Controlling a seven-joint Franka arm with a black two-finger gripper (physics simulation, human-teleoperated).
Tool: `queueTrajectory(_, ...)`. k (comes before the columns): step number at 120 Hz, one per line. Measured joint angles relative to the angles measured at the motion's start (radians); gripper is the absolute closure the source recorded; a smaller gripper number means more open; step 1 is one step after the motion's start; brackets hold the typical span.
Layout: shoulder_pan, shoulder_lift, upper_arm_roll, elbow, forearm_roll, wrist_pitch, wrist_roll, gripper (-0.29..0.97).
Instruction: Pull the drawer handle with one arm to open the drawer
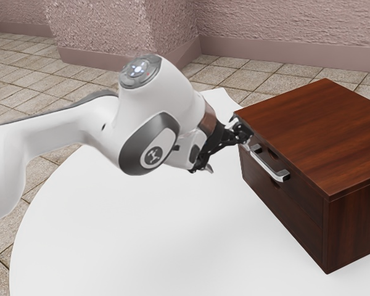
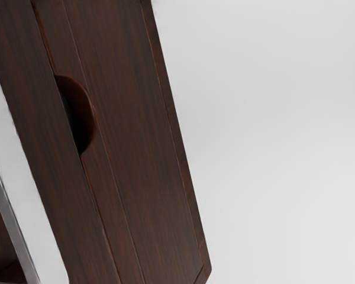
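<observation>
Dark-wood cabinet w/ silver handle, black hand right at its upper end — open or clenched, can't tell.

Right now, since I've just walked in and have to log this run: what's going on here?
A white robot arm reaches in from the exterior view's left toward a dark wooden cabinet standing on a white table. Its tool is up against the cabinet's front, at the left end of the silver handle on the top drawer. That drawer looks flush with the cabinet, so the pull seems not yet done.
</observation>
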Motion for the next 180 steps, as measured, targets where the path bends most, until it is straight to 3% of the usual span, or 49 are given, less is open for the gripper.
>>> queueTrajectory(144, -0.024, 0.072, -0.002, 0.012, -0.010, 0.069, -0.009, 0.00)
queueTrajectory(180, -0.024, 0.042, 0.000, -0.029, -0.010, 0.073, -0.009, 0.00)
